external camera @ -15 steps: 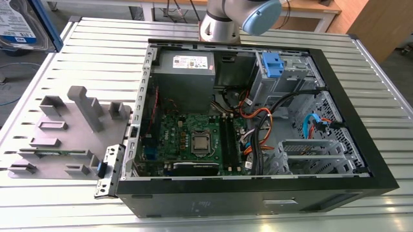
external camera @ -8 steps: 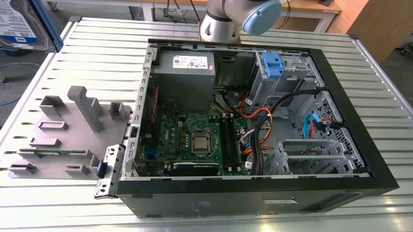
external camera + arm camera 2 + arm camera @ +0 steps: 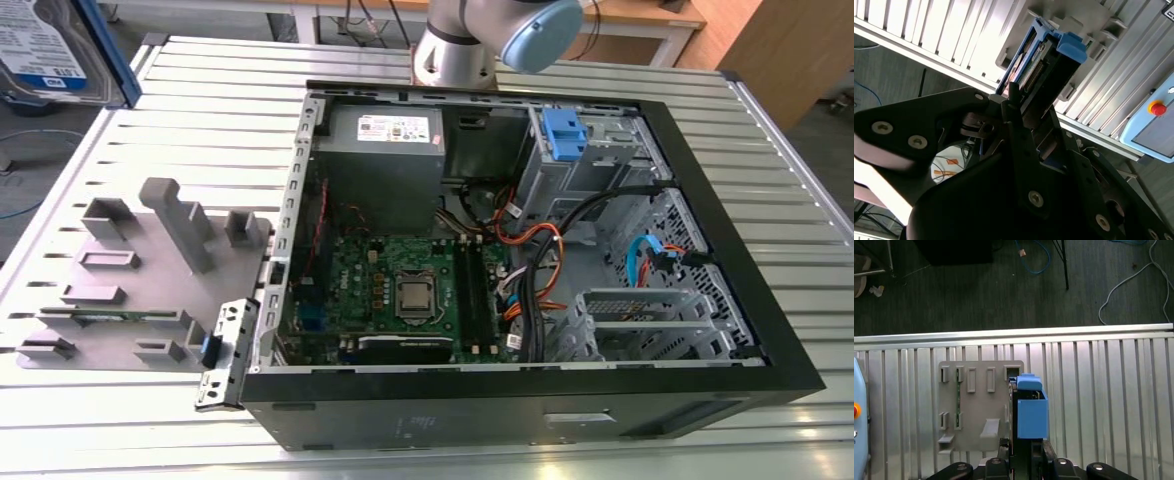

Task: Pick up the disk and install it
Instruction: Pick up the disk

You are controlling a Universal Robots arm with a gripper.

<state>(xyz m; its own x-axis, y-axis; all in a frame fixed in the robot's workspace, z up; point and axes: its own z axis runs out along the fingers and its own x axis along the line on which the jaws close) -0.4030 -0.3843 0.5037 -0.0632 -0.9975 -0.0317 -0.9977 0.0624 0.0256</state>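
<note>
Disk (image 3: 1031, 412) is gripped edge-on by clenched fingers (image 3: 1015, 115), held above the counter (image 3: 1104, 390) beside the grey fixture plate (image 3: 979, 400). Judged stiff, weighty, shock-sensitive; best gripped on flat faces.

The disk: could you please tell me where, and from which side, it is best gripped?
Probably across its two broad flat faces, coming in from the end opposite the blue tab, as the claw holds the disk now: the slab is thin and those faces are parallel.
</note>
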